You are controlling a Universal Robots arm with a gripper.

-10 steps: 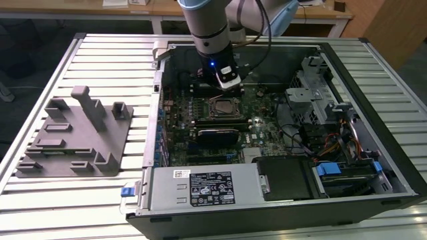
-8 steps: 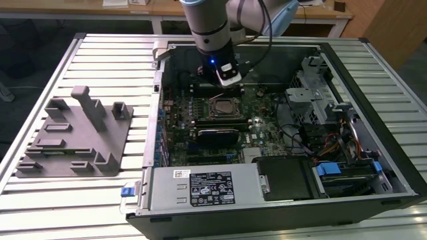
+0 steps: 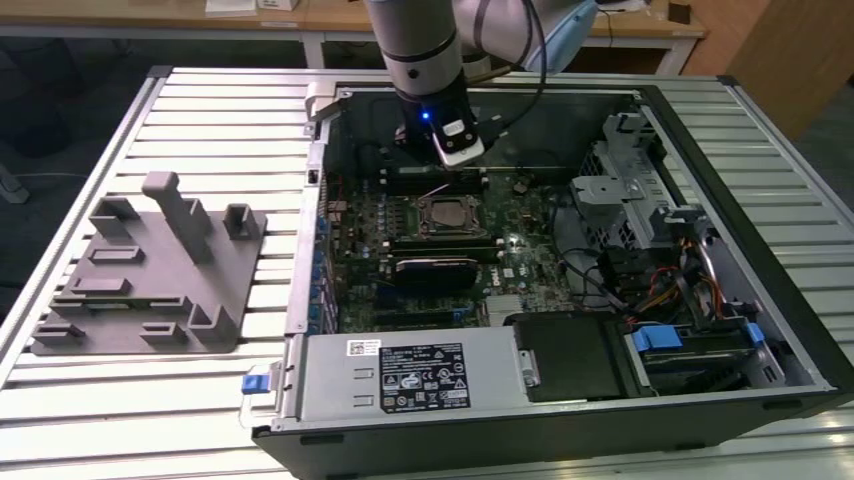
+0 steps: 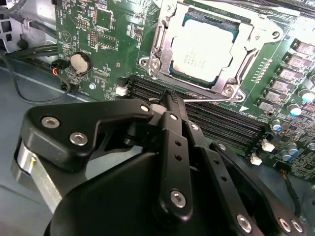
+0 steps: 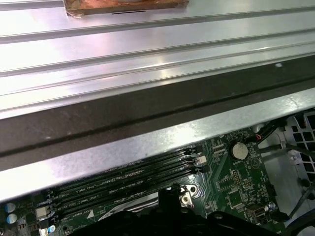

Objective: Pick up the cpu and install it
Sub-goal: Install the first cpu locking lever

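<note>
An open computer case lies on a slatted metal table, green motherboard exposed; a grey plastic tray (with upright posts) sits beside it.

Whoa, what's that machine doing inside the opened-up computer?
A robot arm is reaching into an open computer case. The cpu already lies inside the metal frame of its socket on the motherboard. The gripper hangs beside that socket, by the memory slots, closed and holding nothing.
</note>
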